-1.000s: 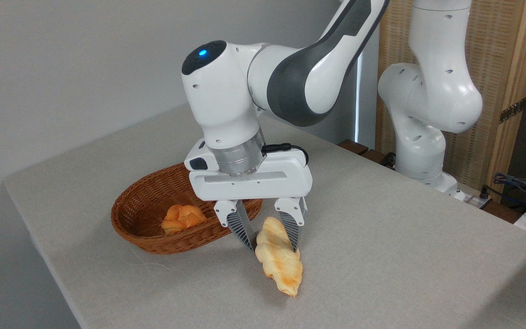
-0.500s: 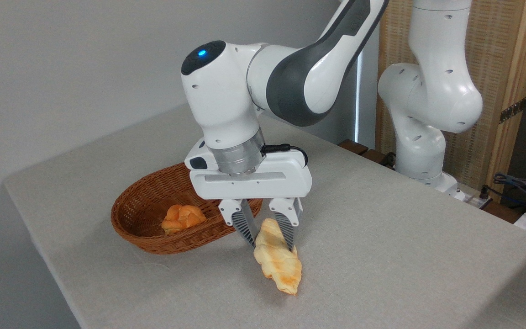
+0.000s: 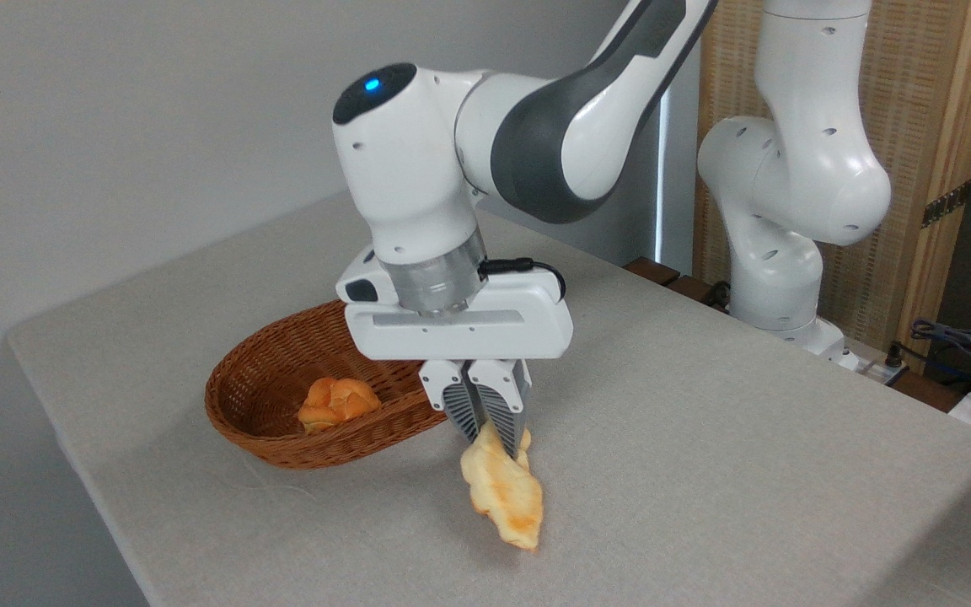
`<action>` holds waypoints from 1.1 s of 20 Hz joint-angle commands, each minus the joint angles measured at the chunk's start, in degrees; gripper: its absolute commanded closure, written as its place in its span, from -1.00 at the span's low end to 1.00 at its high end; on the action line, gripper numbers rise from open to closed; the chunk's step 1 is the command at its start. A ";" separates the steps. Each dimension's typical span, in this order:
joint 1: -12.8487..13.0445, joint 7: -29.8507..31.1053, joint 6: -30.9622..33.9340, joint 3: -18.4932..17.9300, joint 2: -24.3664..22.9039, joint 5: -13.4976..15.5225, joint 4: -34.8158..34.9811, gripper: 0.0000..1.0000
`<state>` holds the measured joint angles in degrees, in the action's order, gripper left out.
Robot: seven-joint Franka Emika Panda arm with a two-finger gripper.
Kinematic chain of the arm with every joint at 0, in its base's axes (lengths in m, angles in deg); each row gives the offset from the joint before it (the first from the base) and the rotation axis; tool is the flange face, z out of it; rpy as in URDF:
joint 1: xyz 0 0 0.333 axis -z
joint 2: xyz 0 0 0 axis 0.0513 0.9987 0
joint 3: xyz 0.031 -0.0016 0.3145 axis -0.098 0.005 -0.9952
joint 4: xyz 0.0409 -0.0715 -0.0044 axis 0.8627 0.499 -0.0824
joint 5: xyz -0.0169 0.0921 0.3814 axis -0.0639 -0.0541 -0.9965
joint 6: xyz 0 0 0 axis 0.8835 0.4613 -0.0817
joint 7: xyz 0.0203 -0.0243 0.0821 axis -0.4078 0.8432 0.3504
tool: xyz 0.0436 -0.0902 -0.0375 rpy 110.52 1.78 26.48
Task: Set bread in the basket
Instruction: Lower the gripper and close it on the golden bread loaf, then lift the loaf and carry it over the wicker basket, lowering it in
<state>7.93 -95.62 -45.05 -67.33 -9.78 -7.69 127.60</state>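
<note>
While the jaws pinch the upper end of the bread (image 3: 504, 497), its lower tip hangs near the table (image 3: 705, 438), just right of the wicker basket (image 3: 266, 443) holding a bun (image 3: 336, 401).

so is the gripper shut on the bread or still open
Shut on it: the gripper fingers are pinched together on the bread's upper end, outside the basket.

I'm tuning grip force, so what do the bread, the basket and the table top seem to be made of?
Bread: looks like matte foam or soft plastic, since it pinches narrow between the gripper fingers; real bread isn't ruled out. Basket: woven wicker, reddish-brown, braided rim. Table: covered in matte grey, cloth-like material.
</note>
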 commanded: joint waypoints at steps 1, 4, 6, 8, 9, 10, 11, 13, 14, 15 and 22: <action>-0.06 -1.46 2.40 -0.26 -0.86 -0.23 -3.53 0.88; -0.24 -6.11 5.02 -0.44 -0.95 0.46 -7.82 0.88; -0.24 -7.17 5.92 -0.09 -0.95 0.73 -9.77 0.88; 0.02 -9.54 5.92 0.18 -1.04 1.25 -11.70 0.86; 0.02 -10.86 5.92 0.61 -0.95 3.43 -13.45 0.85; 0.02 -12.79 5.92 0.96 -0.95 5.72 -14.60 0.83; 0.11 -14.89 5.92 1.06 -0.95 7.05 -14.87 0.79; 0.11 -17.02 5.92 3.07 -0.95 7.94 -15.05 0.79; 0.11 -17.02 5.92 4.21 -0.95 8.20 -15.14 0.79; 0.11 -17.02 5.92 5.70 -0.95 8.20 -15.14 0.77; 0.11 -17.11 8.29 13.79 -0.77 8.20 -14.96 0.00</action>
<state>8.21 -111.51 -38.51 -55.37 -10.68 -0.21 113.24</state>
